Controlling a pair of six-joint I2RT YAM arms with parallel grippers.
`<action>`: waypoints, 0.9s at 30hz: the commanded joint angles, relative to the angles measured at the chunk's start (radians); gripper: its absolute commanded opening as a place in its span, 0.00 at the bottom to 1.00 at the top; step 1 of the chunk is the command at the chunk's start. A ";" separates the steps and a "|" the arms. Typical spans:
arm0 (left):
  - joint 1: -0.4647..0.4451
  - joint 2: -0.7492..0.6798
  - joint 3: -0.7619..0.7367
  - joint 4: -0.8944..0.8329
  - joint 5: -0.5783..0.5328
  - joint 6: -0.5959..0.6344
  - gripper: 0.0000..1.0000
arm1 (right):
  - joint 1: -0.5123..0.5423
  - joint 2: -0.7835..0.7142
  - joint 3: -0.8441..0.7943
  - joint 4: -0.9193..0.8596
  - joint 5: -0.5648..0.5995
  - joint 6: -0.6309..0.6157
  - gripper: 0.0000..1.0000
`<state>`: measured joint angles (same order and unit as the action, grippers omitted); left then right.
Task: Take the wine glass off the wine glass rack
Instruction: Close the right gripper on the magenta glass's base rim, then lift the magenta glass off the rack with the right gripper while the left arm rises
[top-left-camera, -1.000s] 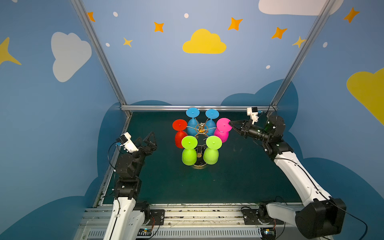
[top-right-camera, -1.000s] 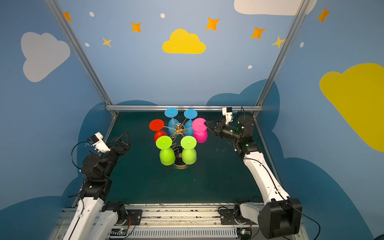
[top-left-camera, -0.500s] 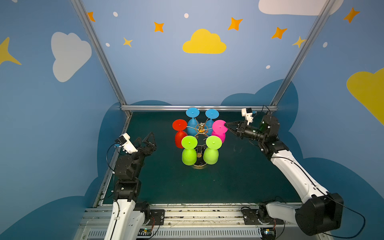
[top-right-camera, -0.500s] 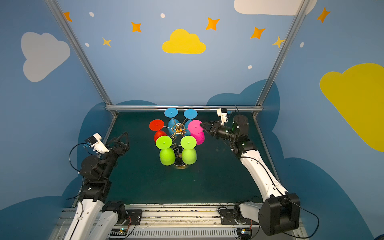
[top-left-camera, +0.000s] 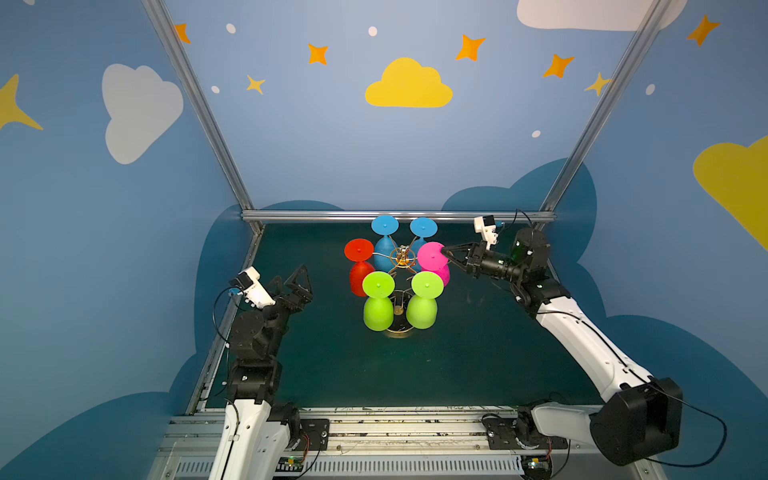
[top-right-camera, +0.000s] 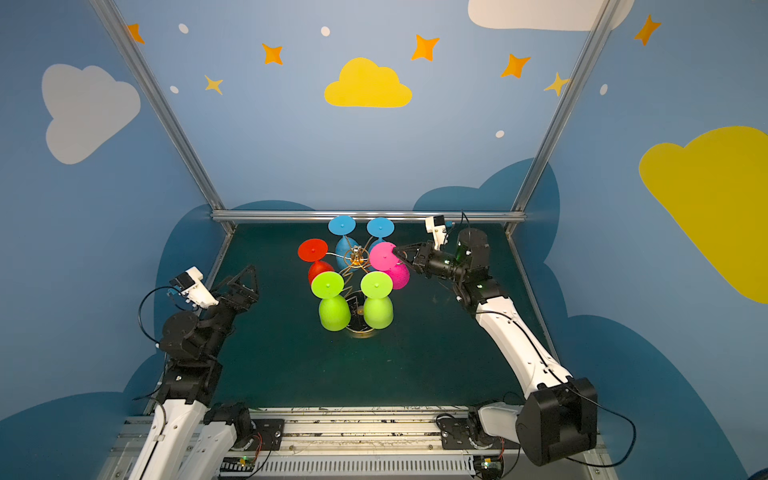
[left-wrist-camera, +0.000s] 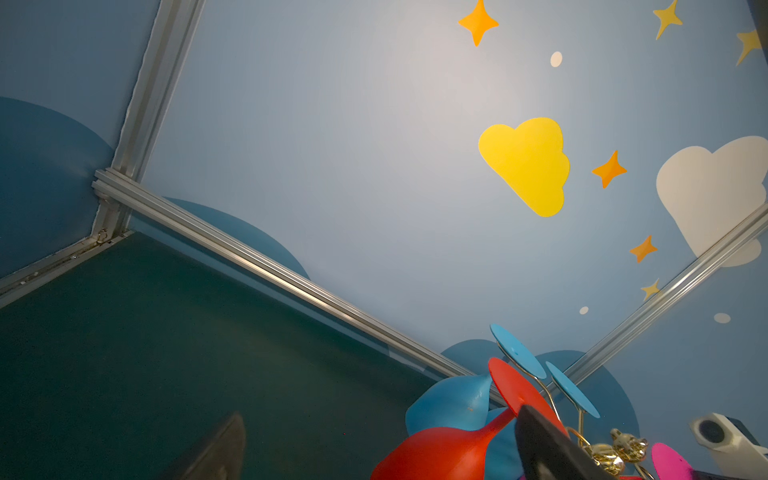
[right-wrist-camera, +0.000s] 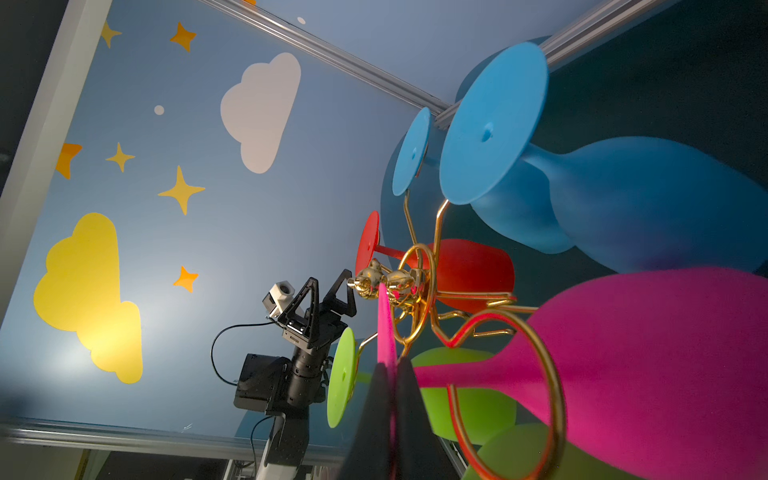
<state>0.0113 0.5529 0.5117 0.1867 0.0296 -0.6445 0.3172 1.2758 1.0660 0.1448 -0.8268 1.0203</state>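
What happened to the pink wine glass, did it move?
Yes. The pink wine glass, pinched at its foot by the right tool, has shifted left, closer to the middle of the gold wine glass rack.

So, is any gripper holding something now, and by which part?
The right gripper pinches the pink wine glass by its foot's rim; left gripper holds nothing.

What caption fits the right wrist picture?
The right fingers pinch the pink wine glass by its foot, on the gold rack.

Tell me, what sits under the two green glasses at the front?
The rack's round dark base with its gold rim, on the green table. The green glasses cover its sides, and whether their rims touch it cannot be seen.
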 joint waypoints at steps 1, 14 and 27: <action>0.004 -0.012 -0.009 0.002 -0.006 -0.006 1.00 | 0.011 -0.027 0.018 0.002 -0.006 -0.009 0.00; 0.007 -0.008 -0.021 0.003 -0.017 -0.021 1.00 | 0.011 -0.075 -0.012 -0.071 0.018 -0.048 0.00; 0.012 -0.008 -0.027 0.004 -0.023 -0.034 1.00 | 0.011 -0.109 -0.017 -0.177 0.046 -0.136 0.00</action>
<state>0.0185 0.5488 0.4953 0.1814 0.0166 -0.6731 0.3244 1.1954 1.0595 -0.0071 -0.7898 0.9218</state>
